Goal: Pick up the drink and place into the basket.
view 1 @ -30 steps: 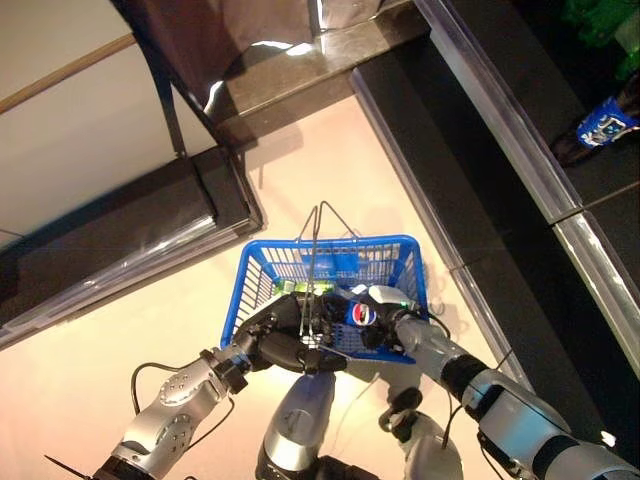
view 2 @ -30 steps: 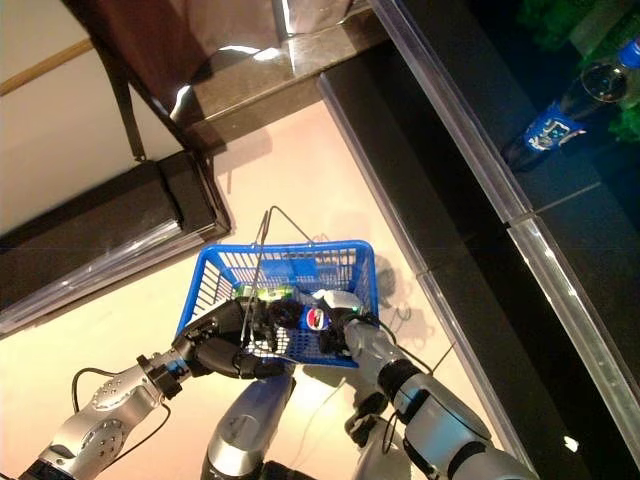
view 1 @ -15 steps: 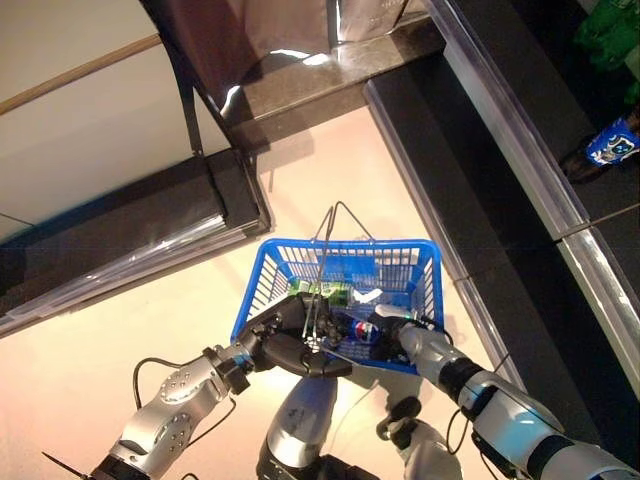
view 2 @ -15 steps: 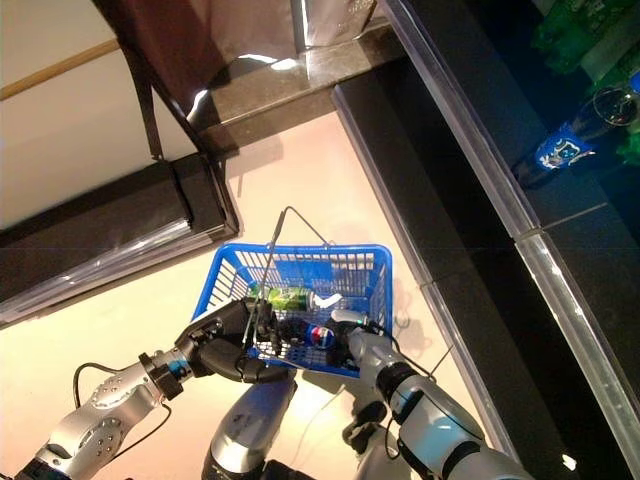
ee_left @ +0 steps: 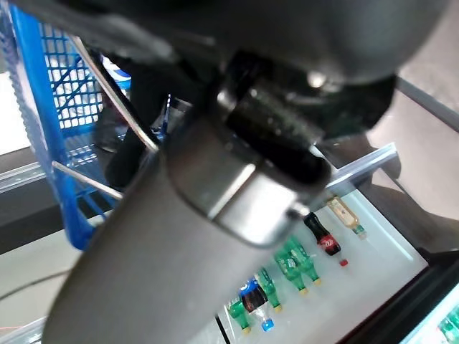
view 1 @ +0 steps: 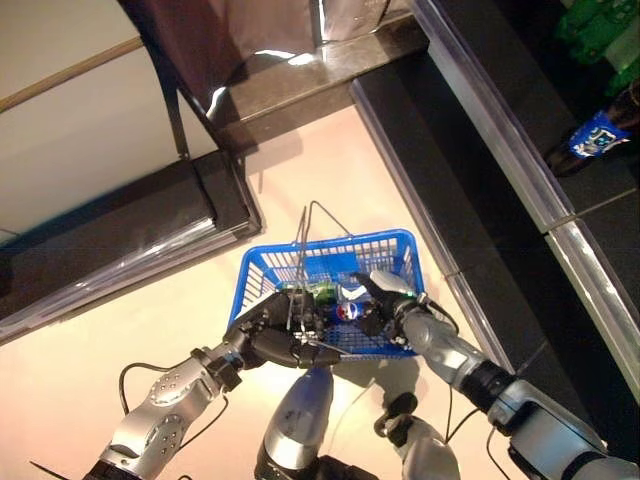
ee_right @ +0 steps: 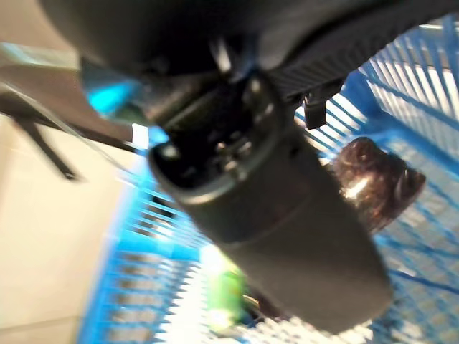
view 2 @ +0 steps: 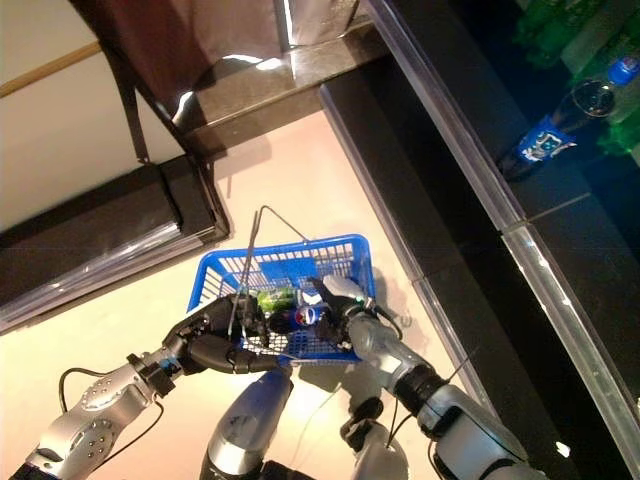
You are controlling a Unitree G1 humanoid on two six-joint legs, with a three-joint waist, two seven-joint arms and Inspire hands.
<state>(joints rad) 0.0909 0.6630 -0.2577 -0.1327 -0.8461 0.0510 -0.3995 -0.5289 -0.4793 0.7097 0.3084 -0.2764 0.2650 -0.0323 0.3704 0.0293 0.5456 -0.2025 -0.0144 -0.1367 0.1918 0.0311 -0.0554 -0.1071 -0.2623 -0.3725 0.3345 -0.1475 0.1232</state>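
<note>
The blue basket (view 1: 398, 247) hangs in front of me, and my left hand (view 1: 268, 330) is shut on its thin wire handles (view 1: 303, 240). The drink (view 1: 347, 302), a dark bottle with a blue and red label, is low inside the basket beside a green drink (view 1: 322, 293). My right hand (view 1: 388, 298) reaches into the basket from its right side, right against the dark drink. In the right wrist view the dark bottle (ee_right: 373, 175) lies on the basket's mesh (ee_right: 430, 93) past my hand. I no longer hold it.
A dark shelf with a metal rail (view 1: 500, 150) runs along the right, bearing a dark bottle with a blue label (view 1: 592, 135) and green bottles (view 1: 600, 25). A dark low counter (view 1: 120, 240) stands at the left. Pale floor lies between them.
My right hand has opened and let go of the drink, which now sits lower among the other drinks. The camera has shifted a little.
</note>
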